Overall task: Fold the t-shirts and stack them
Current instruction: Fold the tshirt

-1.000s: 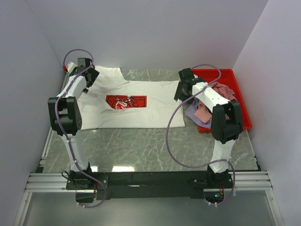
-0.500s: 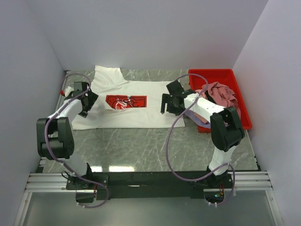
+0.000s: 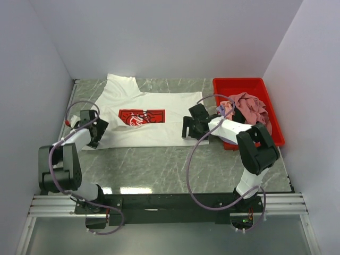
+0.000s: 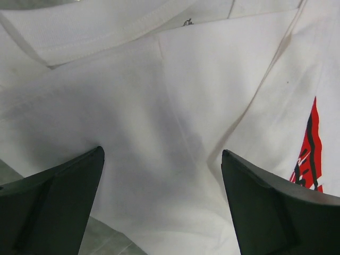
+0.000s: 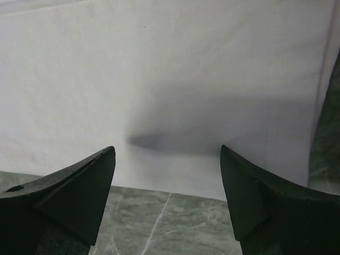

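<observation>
A white t-shirt [image 3: 154, 127] with a red oblong print [image 3: 141, 116] lies flat on the marble table, collar to the left. My left gripper [image 3: 95, 137] is open and empty, low over the shirt's near left sleeve; the white cloth [image 4: 159, 133] fills its view between the fingers. My right gripper [image 3: 190, 133] is open and empty, low over the shirt's near right hem corner [image 5: 212, 175]. A dusty pink shirt [image 3: 248, 106] and a lavender one [image 3: 226, 135] are bunched in the red bin [image 3: 241, 85].
The red bin stands at the right, against the right arm. Grey walls close in the table on the left, back and right. Green marble table [image 3: 159, 164] lies in front of the shirt.
Both grippers have moved from the shirt's far edge down toward me to its near edge. The shirt has shifted slightly nearer.
</observation>
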Robot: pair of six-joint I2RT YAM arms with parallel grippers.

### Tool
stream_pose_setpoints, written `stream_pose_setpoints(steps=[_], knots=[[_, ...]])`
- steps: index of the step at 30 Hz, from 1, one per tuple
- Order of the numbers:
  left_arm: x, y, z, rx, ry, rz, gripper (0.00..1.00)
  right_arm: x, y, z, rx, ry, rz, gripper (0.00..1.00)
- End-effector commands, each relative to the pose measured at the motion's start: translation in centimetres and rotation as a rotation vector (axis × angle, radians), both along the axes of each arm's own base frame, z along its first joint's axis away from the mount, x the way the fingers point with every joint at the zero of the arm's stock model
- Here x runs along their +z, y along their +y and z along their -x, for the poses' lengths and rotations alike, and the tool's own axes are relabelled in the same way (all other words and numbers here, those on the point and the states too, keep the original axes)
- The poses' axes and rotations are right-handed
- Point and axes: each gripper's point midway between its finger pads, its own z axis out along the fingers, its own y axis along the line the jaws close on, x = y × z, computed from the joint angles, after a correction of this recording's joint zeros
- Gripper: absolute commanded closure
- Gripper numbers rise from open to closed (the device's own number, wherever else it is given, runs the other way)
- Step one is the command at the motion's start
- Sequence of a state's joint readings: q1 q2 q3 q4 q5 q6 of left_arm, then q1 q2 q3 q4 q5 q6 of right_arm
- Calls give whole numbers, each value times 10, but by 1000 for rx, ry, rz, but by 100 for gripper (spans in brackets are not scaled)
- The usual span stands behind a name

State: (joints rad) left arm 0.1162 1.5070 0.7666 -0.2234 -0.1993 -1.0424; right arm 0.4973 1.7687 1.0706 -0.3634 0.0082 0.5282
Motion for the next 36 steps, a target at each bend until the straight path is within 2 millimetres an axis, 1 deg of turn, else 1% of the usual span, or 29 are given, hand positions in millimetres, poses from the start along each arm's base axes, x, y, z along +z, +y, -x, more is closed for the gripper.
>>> stream_pose_setpoints(steps=[1, 2, 3, 4, 6, 7, 8, 9, 10, 11, 12, 13, 14, 15, 17, 18, 20, 21, 23, 24, 25, 26, 27, 28, 29, 30, 31, 34, 36], knots=[[-25, -2, 49, 31, 112, 16, 1, -24, -11, 53, 10, 112, 16, 14], [-33, -2, 62, 39, 142, 12, 1, -26, -12, 60, 6, 119, 12, 14], [-34, -2, 69, 48, 150, 9, 1, -27, -12, 69, 17, 123, 13, 14], [-30, -1, 77, 59, 151, 4, 1, -28, -15, 81, 22, 127, 12, 14], [-34, 1, 99, 91, 202, -7, 0, -28, -18, 94, 21, 136, 9, 14], [-27, 0, 109, 105, 200, -3, 1, -26, -21, 104, 26, 138, 8, 14], [-29, 0, 121, 121, 218, -4, 1, -25, -22, 109, 26, 136, 6, 14], [-25, 1, 127, 133, 210, -12, 1, -23, -24, 114, 28, 138, 5, 14], [-12, 0, 126, 140, 151, -7, 1, -15, -22, 118, 44, 123, -6, 14], [-7, -1, 135, 138, 157, -6, 1, -11, -23, 116, 47, 109, -4, 14], [10, -3, 129, 129, 77, 6, 0, -2, -20, 112, 55, 84, -10, 14], [20, -5, 125, 114, 35, 6, 0, 7, -20, 108, 60, 62, -7, 14], [33, -5, 116, 101, -33, 2, 1, 14, -21, 101, 65, 28, 9, 14], [44, -5, 109, 92, -82, 0, 1, 30, -16, 88, 66, -19, -4, 14], [65, -10, 94, 59, -195, 15, 1, 48, -8, 76, 72, -76, -34, 14], [68, -15, 89, 29, -218, 28, 1, 62, 1, 67, 79, -119, -73, 14], [65, -31, 80, -36, -251, 84, 1, 74, 8, 61, 80, -148, -109, 14], [67, -37, 68, -75, -285, 91, 0, 81, 13, 55, 83, -168, -127, 14], [62, -49, 61, -114, -293, 119, 1, 87, 15, 50, 88, -187, -133, 14], [56, -53, 58, -131, -277, 125, 1, 92, 18, 47, 89, -203, -139, 14], [60, -60, 50, -155, -306, 127, 2, 94, 18, 45, 90, -210, -139, 14], [61, -63, 46, -167, -311, 122, 4, 95, 18, 44, 99, -215, -134, 14], [58, -66, 43, -178, -302, 122, 5, 99, 19, 42, 101, -221, -133, 14], [61, -65, 39, -172, -305, 114, 6, 98, 18, 42, 98, -220, -125, 14], [58, -63, 39, -164, -292, 109, 7, 98, 17, 41, 92, -221, -119, 14], [51, -61, 39, -152, -266, 103, 7, 98, 15, 41, 89, -222, -116, 14], [49, -60, 39, -148, -261, 102, 8, 100, 15, 41, 88, -232, -118, 14], [36, -63, 41, -159, -238, 113, 10, 99, 10, 40, 73, -239, -97, 14], [31, -64, 38, -161, -236, 120, 11, 99, 8, 39, 66, -243, -93, 14]])
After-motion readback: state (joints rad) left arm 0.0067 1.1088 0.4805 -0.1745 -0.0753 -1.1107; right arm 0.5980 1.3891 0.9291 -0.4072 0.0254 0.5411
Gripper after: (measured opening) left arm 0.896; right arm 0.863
